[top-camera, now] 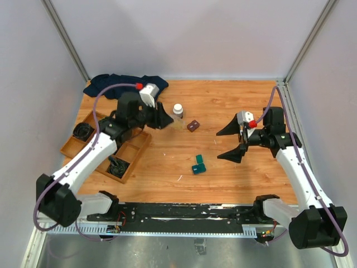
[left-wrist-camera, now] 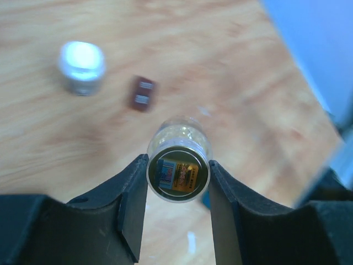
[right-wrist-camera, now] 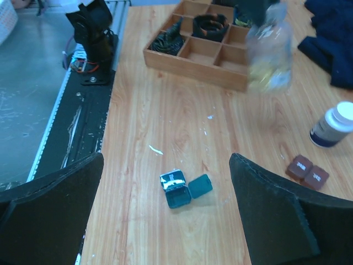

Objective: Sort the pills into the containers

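Note:
My left gripper is shut on a small clear bottle and holds it on its side above the table; the bottle shows blurred in the right wrist view with yellowish contents. The teal case lies open on the table, with a teal lid beside it. My right gripper is wide open and empty, above and to the right of the case. No loose pills are discernible.
A white-capped bottle stands at centre back, with a brown case beside it. A wooden compartment tray lies at the left. A dark blue cloth lies at the back left.

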Robot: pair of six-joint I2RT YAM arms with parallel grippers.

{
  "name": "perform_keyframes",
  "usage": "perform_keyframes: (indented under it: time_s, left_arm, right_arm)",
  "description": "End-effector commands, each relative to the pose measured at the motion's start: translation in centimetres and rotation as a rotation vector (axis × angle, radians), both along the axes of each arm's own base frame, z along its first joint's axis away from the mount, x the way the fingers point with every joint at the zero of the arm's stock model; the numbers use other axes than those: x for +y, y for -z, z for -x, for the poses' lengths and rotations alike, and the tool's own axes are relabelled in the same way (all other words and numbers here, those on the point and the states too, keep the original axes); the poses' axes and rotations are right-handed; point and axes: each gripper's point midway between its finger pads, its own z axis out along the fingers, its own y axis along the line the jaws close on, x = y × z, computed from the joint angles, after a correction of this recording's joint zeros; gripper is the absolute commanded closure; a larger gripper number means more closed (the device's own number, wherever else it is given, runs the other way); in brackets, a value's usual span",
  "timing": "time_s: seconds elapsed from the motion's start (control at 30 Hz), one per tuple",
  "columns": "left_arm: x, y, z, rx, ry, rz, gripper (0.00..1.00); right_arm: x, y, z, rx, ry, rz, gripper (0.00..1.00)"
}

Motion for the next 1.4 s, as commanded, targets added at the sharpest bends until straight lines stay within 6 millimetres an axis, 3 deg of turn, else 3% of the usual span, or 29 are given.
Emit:
perform_keyframes:
  time_s: [0.0,0.1,0.27,0.37,0.6,0.83,1.0,1.37]
  left_arm:
    - [-7.2,-1.5,7.8,0.006,0.297,0.255,1.0]
    - [-8.5,-2.2,10.4,-0.005,0.321,0.344,1.0]
    - [-8.3,-4.6,12.6,-0.047,0.289,0.484,1.0]
    - [-9.1,-4.4,13.3,-0.017,0.258,0.529,1.0]
    - [-10.8,-3.9,13.6,0.049,0.197,0.609,1.0]
    - [-11.6,-4.6,13.4,0.061,0.194,0.639,1.0]
    - [-12.3,-4.3,13.5,0.079,0.204,0.644,1.0]
    - [-12.8,-4.3,13.7,0.089,0.209,0.645,1.0]
  right_arm:
    - [0.4,-1.9,2.7,-0.069,-0.11,-0.108,0.02]
    - [0.4,-2.5,2.8,-0.112,-0.108,-0.102,0.01]
    - [0.9,-2.4,2.3,-0.144,-0.112,-0.06,0.01]
    - [1.9,-2.0,2.5,-0.159,-0.133,-0.013,0.01]
    - [3.6,-1.5,-0.2,-0.096,-0.034,0.053,0.02]
    - [5.9,1.0,0.4,-0.061,-0.066,0.101,0.12]
    - [6.6,1.7,-0.4,-0.044,-0.03,0.11,0.18]
    - [7.3,2.5,0.0,-0.046,-0.042,0.133,0.3]
